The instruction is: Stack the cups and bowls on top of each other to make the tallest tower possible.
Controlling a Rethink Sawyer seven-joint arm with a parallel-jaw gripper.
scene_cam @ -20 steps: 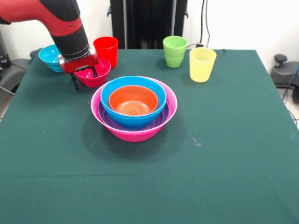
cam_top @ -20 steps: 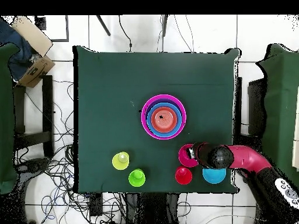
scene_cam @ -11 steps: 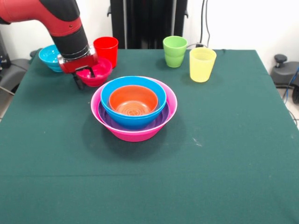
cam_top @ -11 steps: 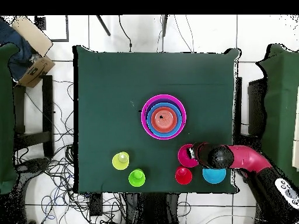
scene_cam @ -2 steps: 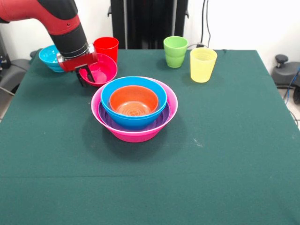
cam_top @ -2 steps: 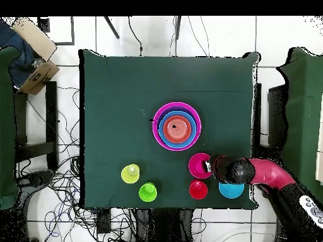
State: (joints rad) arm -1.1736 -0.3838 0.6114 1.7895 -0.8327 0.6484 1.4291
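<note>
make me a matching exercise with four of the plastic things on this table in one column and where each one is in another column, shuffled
Things:
1. small orange plastic bowl
2. small magenta-red plastic bowl
3. small cyan plastic bowl
4. translucent yellow plastic cup

Places:
A. standing alone beside the green plastic cup
B. tilted, held at its rim by the pincer
C. innermost in the nested tower
D. behind the red arm, near the table's corner

Pairs: 1-C, 2-B, 3-D, 4-A

I see a dark green cloth-covered counter [scene_cam @ -2 steps: 225,154], a tall black stand [scene_cam @ -2 steps: 149,23] past its far edge, a cardboard box [cam_top @ -2 steps: 35,44] off one corner overhead, loose cables [cam_top @ -2 steps: 63,183] across white floor tiles [cam_top @ -2 steps: 208,34]
</note>
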